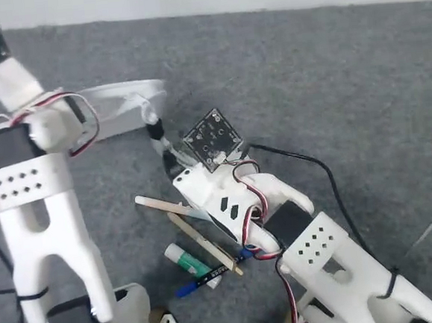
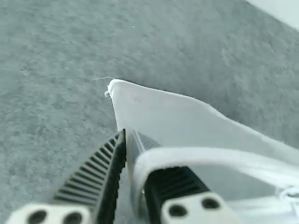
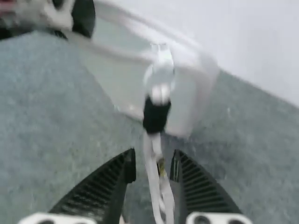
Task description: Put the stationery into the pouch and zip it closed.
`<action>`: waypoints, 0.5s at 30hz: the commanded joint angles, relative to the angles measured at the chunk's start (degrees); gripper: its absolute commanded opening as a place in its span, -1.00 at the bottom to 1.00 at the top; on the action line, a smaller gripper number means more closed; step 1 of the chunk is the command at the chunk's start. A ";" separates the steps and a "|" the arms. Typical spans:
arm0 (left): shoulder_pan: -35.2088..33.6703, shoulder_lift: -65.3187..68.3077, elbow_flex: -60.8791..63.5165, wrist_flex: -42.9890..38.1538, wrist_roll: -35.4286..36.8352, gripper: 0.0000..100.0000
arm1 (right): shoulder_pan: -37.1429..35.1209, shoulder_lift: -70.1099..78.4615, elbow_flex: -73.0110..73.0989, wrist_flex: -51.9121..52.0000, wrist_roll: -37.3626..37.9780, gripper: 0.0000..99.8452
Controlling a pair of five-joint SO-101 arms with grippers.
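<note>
By my reading the task is at an early stage. The left claw (image 2: 131, 140) is clamped on one edge of the pouch (image 1: 125, 105), holding it up at about ten o'clock on the tabletop (image 1: 345, 84). The right claw (image 3: 153, 158) is part open, with the pouch's white zip-pull strap between its jaws. The strap runs toward eleven o'clock to the pouch's zip, outside the pouch. At six o'clock from that claw, two sticks (image 1: 201, 241), a glue stick (image 1: 186, 259) and a blue pen (image 1: 190, 287) lie loose and close together. None of them is going in, they all wait outside, and the mouth is still open with the zip not yet closed.
</note>
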 commanded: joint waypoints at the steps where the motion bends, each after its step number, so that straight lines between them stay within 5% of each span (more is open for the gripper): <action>1: -3.34 -0.53 -1.10 -3.08 0.88 -0.98 | -0.22 -2.51 -4.22 5.93 0.62 -0.76; 15: -9.49 -0.62 -1.10 -4.13 1.85 -0.98 | -4.18 11.12 -5.45 14.11 -2.29 -0.76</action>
